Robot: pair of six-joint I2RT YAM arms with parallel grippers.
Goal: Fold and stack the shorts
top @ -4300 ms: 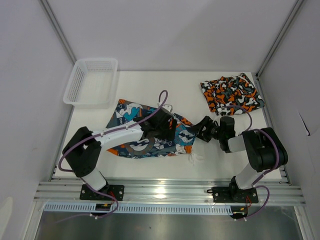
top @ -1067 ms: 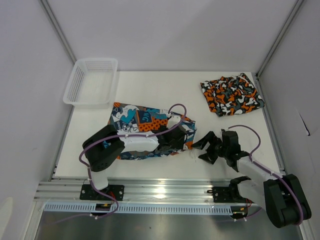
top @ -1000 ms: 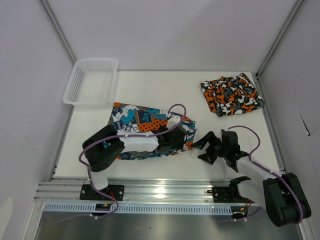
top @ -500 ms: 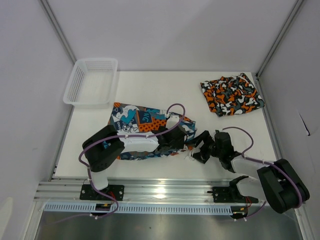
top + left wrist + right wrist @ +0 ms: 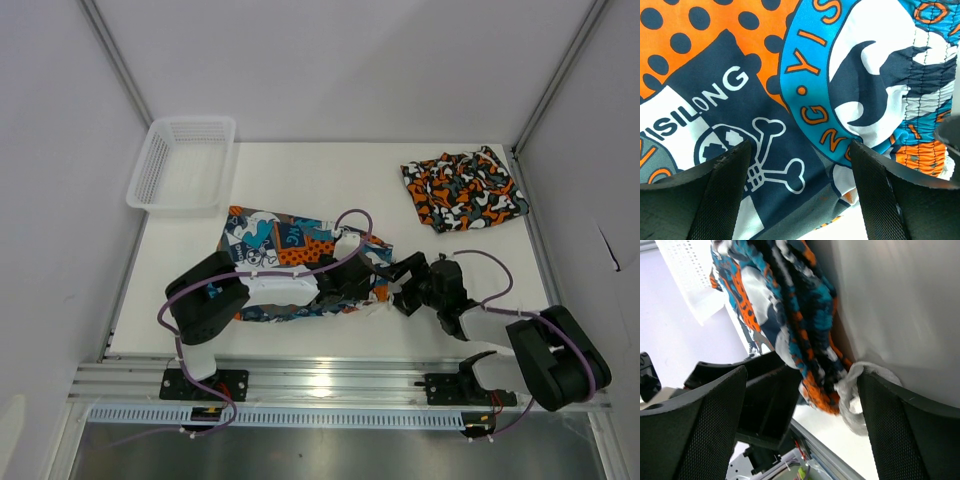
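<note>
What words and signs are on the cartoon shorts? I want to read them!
"ISILONG": dark on white, then white on dark, on the cartoon shorts; the letter before it is cut off.
"ONG • YIS": orange, round the blue ring.
Skull and crossbones: a sign, no words.
Other orange letters are cut off; the top view is too small to read.

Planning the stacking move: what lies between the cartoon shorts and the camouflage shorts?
Only bare white table separates the cartoon shorts from the camouflage shorts; the top view shows it.
</note>
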